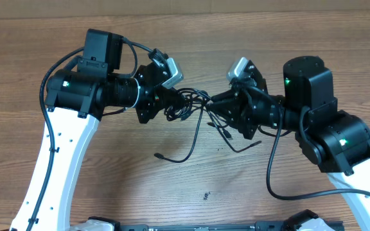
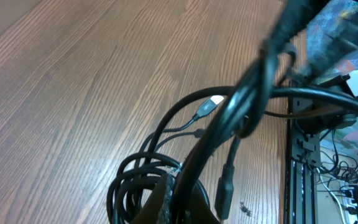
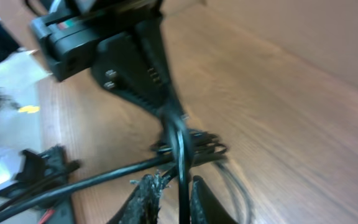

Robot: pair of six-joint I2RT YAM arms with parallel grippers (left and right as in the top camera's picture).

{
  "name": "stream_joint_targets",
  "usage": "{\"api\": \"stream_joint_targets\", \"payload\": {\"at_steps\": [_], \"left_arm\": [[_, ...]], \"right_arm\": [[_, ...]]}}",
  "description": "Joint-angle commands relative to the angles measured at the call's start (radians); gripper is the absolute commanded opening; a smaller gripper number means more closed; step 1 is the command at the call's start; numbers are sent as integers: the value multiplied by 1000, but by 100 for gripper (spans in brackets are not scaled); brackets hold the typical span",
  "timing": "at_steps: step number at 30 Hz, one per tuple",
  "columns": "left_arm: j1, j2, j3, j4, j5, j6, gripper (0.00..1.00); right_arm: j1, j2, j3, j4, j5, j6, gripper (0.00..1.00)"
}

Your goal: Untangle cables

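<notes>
A tangle of black cables (image 1: 191, 102) hangs between my two grippers above the wooden table. My left gripper (image 1: 167, 97) is shut on the left side of the tangle; in the left wrist view its fingers (image 2: 188, 202) pinch a looped bundle (image 2: 135, 183), and USB plugs (image 2: 209, 106) dangle beyond. My right gripper (image 1: 227, 106) is shut on the right side; in the right wrist view a single cable (image 3: 180, 155) runs up between its fingers (image 3: 178, 202) toward the left gripper (image 3: 135, 62). Loose ends (image 1: 161, 156) hang above the table.
The wooden table (image 1: 172, 192) spreads under both arms. A loose cable end (image 1: 254, 145) hangs under the right gripper. The right arm's own black cable (image 1: 272, 173) loops down at the right. A small dark speck (image 1: 206, 196) lies near the front.
</notes>
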Motion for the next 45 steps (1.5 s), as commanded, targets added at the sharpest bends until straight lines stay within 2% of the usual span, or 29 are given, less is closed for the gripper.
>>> {"api": "stream_joint_targets", "payload": {"at_steps": [1,10,14,17,20,26,31,45], "left_arm": [[3,3,-1,1,37,19,4],[3,3,-1,-1,8,19,4],[3,3,-1,-15,13,19,4],[3,3,-1,-16,91,31,4],[2,3,-1,-15,201,77,4],[2,3,-1,-18,239,79,4],[2,4,-1,-16,212,78,4],[3,4,-1,7,184,72,4]], "right_arm": [[8,-19,17,30,76,24,16],[8,-24,17,51,85,24,16],[8,-30,17,60,212,24,16],[8,-21,17,59,327,24,18],[8,6,17,49,353,19,19],[8,61,17,42,348,17,18],[8,64,17,34,244,15,15],[8,39,17,-76,-100,-71,14]]}}
